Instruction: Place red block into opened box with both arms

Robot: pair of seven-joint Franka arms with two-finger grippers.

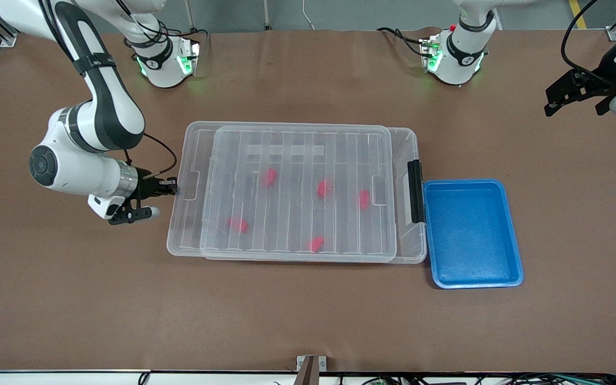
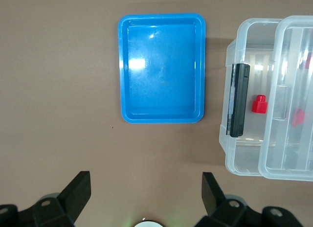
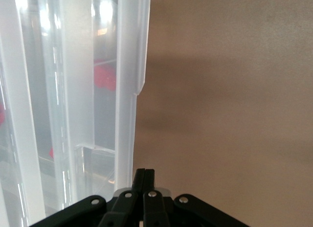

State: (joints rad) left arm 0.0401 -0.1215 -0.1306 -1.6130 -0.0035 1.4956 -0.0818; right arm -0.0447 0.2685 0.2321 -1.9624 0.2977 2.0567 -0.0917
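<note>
Ribbed lid (image 1: pixel 300 192) blurs five red blocks (image 1: pixel 270 177) inside box (image 1: pixel 182 235)

Clear plastic box (image 1: pixel 297 192) lies flat mid-table, its ribbed translucent lid (image 1: pixel 300 192) resting on top, shifted off square toward the right arm's end. Black latch (image 1: pixel 416 191) on the short end beside the left arm's side. Five red blocks (image 1: pixel 270 177) inside, apparently scattered, blurred through the lid.

We see all but one of the red blocks (image 1: pixel 270 177) only as blurred smears through the ribbed lid (image 1: pixel 297 192). At three o'clock in the front view, the picture's edge cuts off the left arm above its gripper (image 1: pixel 578 101). The right wrist view crops the box (image 3: pixel 73 114).
</note>
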